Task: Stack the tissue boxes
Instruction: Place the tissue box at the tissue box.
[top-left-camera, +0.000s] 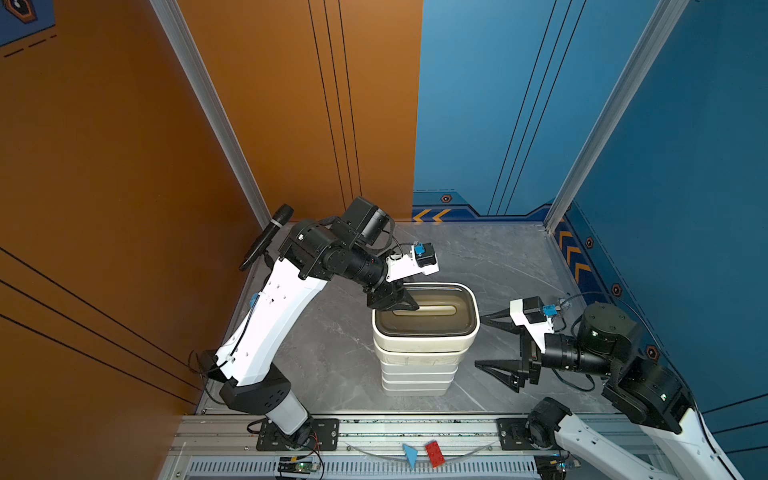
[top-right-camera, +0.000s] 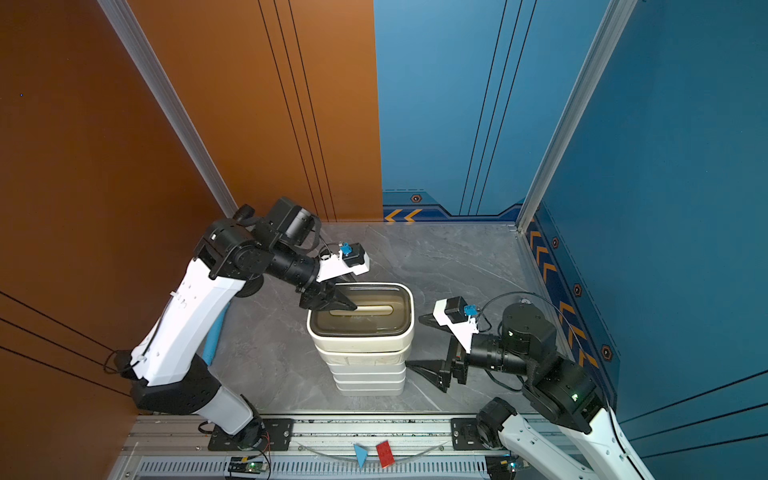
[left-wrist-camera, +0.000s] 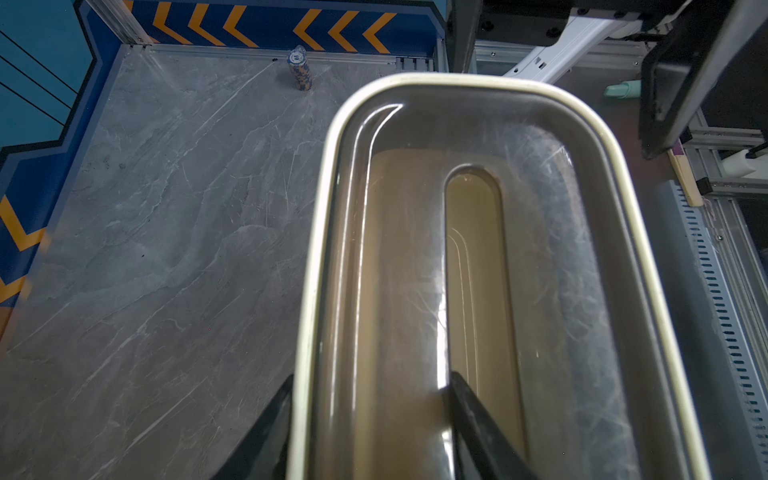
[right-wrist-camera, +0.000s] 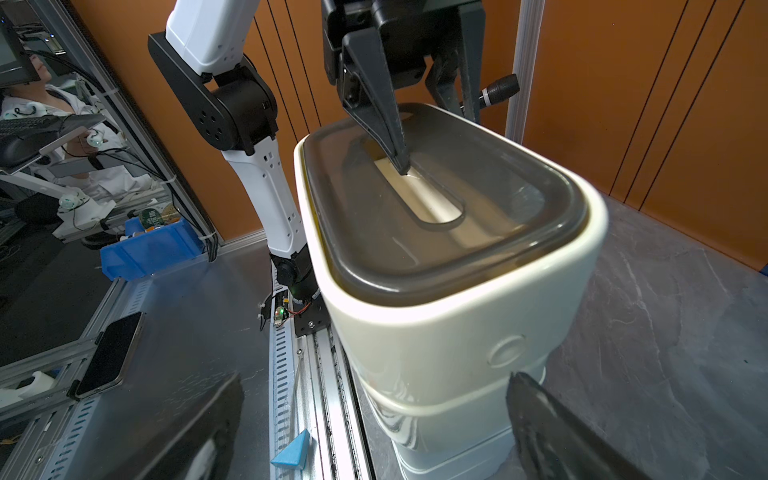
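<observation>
Rail (top-left-camera: 374, 428): runs along the near edge; a blue wedge (top-left-camera: 410, 454) and a red brick (top-left-camera: 434, 453) lie on it side by side.
Table (top-left-camera: 332, 353): grey marble-look top, with an orange wall (top-left-camera: 124, 166) on its left and a blue wall (top-left-camera: 478, 104) at the back.
Stack (top-left-camera: 417, 374): white boxes piled one on another in the middle of the table, standing upright. From here I can't count the lower ones for sure.
Top box (top-left-camera: 426, 338): cream body, on top of the stack, long side running across the table. I can't tell whether it sits fully down on the box below.
Lid (top-left-camera: 453, 322): dark brown and see-through, with a long slot (top-left-camera: 440, 309) down its middle.
Left gripper (top-left-camera: 395, 306): comes down over the top box's left end. One finger (left-wrist-camera: 478, 415) goes into the slot and the other finger (left-wrist-camera: 262, 432) is outside the back long wall, so it is pinched together on that end of the top box.
Right gripper (top-left-camera: 482, 343): jaws wide apart, holding nothing, pointing at the stack's right side, just beside it and not touching.
Mic (top-left-camera: 266, 237): black, leaning in the back-left corner behind the left arm (top-left-camera: 270, 324).
Chips (left-wrist-camera: 300, 68): a small pile stands at the table's edge by a chevron-striped wall, well apart from the stack.
</observation>
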